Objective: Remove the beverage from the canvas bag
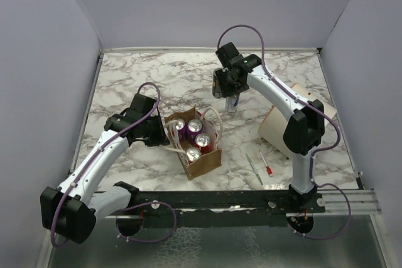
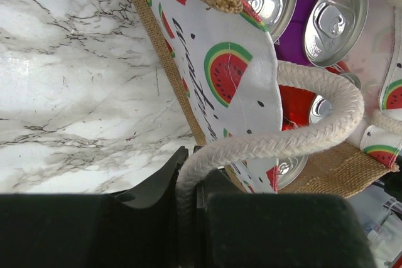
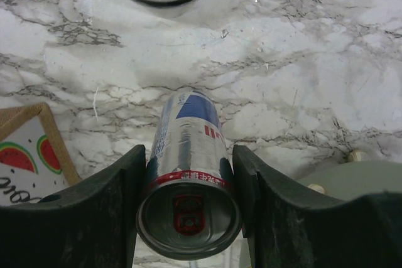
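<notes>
Marble-patterned table top (image 1: 157, 73) in white and grey, seen from above, with two white-and-black robot arms reaching over it. Near the middle stands the canvas bag (image 1: 204, 161), a small tan-brown tote with its mouth open upward. Four cans (image 1: 195, 128) stand upright inside the bag in a cluster, silver tops showing, and at least two have purple sides.

The left gripper (image 1: 164, 135) sits at the bag's left side. In the left wrist view its fingers (image 2: 157, 183) are closed almost together, pinching the white rope handle (image 2: 301, 142), which loops out from them over the bag's rim. The bag's lining is white with a watermelon print.

The right gripper (image 1: 231, 95) is beyond the bag, toward the back and a little right, well apart from it. Its jaws are part-way open, just as wide as the slim silver-and-blue can (image 1: 232, 105) clamped between them. In the right wrist view this can (image 3: 188, 174) stands upright outside the bag, both fingers (image 3: 129, 183) pressed against its sides. Whether its base touches the marble cannot be told.

To the right of the bag a cream cylinder (image 1: 276, 127) lies on its side. Two pens (image 1: 254, 169) lie right of the bag, toward the front.
</notes>
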`<state>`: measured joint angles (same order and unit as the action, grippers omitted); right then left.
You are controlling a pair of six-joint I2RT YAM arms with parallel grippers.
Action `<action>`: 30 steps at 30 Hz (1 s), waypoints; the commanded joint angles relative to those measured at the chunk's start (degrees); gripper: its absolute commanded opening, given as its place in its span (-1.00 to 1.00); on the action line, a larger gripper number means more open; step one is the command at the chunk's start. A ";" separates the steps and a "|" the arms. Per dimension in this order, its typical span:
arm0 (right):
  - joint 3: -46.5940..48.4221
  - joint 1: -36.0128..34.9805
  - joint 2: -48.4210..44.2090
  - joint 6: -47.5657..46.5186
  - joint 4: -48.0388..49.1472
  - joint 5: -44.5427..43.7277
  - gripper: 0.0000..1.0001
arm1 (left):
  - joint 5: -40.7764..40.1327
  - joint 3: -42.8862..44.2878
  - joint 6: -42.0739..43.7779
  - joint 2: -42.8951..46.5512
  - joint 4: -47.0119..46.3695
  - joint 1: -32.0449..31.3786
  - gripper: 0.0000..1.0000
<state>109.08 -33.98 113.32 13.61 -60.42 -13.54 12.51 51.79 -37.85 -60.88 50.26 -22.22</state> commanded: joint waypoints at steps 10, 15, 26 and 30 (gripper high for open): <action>9.52 0.67 8.84 -2.31 2.32 3.74 -0.96 | -2.44 2.09 0.59 -0.46 1.29 -0.02 -1.00; 11.38 0.75 10.51 -3.11 2.15 3.57 -0.88 | -2.41 2.18 0.34 -1.13 0.87 -0.02 -1.00; 12.94 1.25 12.87 -3.40 2.09 5.75 -0.60 | -2.23 2.56 -0.25 -2.43 -0.22 -0.02 -1.00; 12.93 1.84 13.06 -3.42 2.40 7.06 -0.41 | -2.40 2.62 -0.58 -2.27 -0.27 -0.03 -1.00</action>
<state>119.46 -32.93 126.04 10.87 -59.86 -9.06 11.29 52.23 -37.87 -63.13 51.05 -22.22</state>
